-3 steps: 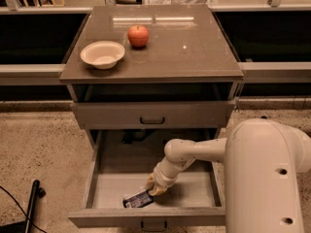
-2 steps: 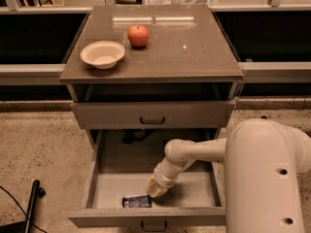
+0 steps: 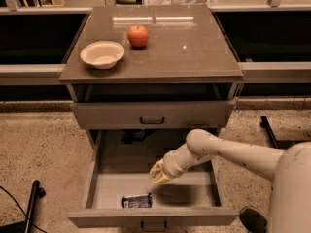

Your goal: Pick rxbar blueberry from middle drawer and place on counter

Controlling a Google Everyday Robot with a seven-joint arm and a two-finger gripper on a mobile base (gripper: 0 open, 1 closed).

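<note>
Gripper (image 3: 158, 173) over middle drawer (image 3: 104, 193), its state unclear, dark glossy rxbar blueberry (image 3: 137, 201) lying flat

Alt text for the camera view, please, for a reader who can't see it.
The robot's gripper hangs over the open middle drawer, clear of the rxbar blueberry, which lies on the drawer floor near the front. On the counter above sit a bowl and a red apple.

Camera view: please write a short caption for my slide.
Gripper hangs over the open middle drawer; rxbar blueberry lies at its front, not grasped.
</note>
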